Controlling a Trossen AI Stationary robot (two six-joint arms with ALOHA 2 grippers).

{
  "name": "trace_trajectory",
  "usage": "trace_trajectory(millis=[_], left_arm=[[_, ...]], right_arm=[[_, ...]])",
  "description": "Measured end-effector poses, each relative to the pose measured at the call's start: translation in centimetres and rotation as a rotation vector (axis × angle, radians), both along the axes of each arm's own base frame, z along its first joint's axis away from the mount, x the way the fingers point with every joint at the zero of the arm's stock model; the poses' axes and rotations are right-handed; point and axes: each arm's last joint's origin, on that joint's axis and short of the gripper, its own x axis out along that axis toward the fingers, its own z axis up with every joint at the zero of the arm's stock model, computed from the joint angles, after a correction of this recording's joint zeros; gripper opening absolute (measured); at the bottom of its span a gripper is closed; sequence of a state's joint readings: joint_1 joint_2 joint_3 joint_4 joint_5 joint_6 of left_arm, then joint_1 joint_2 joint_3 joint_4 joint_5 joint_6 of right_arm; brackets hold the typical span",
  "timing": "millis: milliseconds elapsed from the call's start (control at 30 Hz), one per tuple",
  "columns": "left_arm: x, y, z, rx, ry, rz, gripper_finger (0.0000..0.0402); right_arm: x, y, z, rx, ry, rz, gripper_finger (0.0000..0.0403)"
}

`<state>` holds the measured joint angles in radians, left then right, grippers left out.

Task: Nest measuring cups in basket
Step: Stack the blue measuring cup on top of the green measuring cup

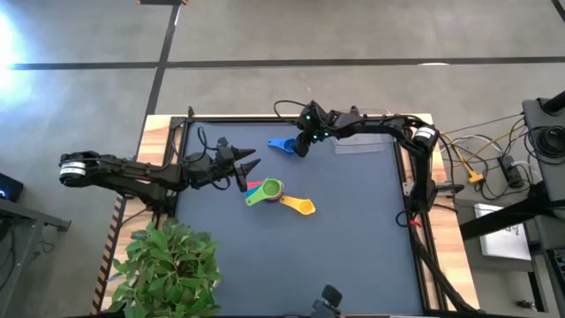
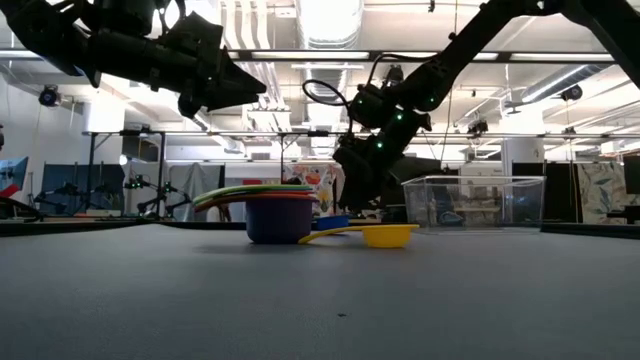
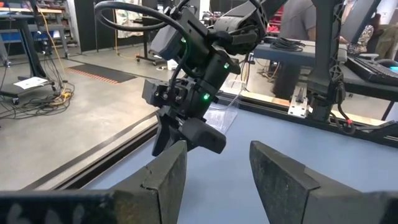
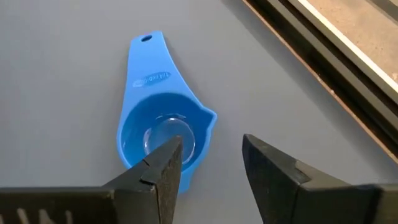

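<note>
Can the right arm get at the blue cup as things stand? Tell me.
Probably yes. The right gripper hangs open just over the blue measuring cup, which lies alone on the mat, apart from the stacked cups; nothing sits between them.

Potted plant (image 1: 168, 265) sits at corner of dark-matted table (image 1: 353, 256), lab beyond.
Cables (image 1: 481, 163) trail just off table's opposite side, near grey equipment (image 1: 543, 128); person (image 3: 305, 18) stands behind table, w/ benches farther back.

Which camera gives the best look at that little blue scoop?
The right wrist view: the blue measuring cup fills it, bowl up, just beyond the open right gripper. The high view shows it small, the low view mostly hidden; the left wrist view misses it.
</note>
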<state>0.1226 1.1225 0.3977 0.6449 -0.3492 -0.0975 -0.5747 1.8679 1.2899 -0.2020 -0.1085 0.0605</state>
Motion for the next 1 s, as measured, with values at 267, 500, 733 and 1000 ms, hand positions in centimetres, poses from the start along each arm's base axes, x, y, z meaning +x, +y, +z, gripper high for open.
trace_trajectory(millis=[267,500,733,1000], left_arm=[[0.0,0.0,0.1,0.000,-0.006,0.000,0.0160],[0.0,0.0,0.1,0.001,-0.008,0.000,0.0160],[0.0,0.0,0.1,0.000,-0.008,0.000,0.0160],[0.0,0.0,0.1,-0.011,-0.016,0.001,0.0160]], right_arm=[[-0.3,0.2,-0.7,0.012,0.005,-0.008,0.0141],[-0.4,0.3,-1.1,0.014,-0.009,-0.013,0.0132],[-0.1,0.5,-1.0,0.016,-0.027,-0.016,0.0119],[0.4,1.1,-0.8,0.019,-0.050,-0.013,0.0109]])
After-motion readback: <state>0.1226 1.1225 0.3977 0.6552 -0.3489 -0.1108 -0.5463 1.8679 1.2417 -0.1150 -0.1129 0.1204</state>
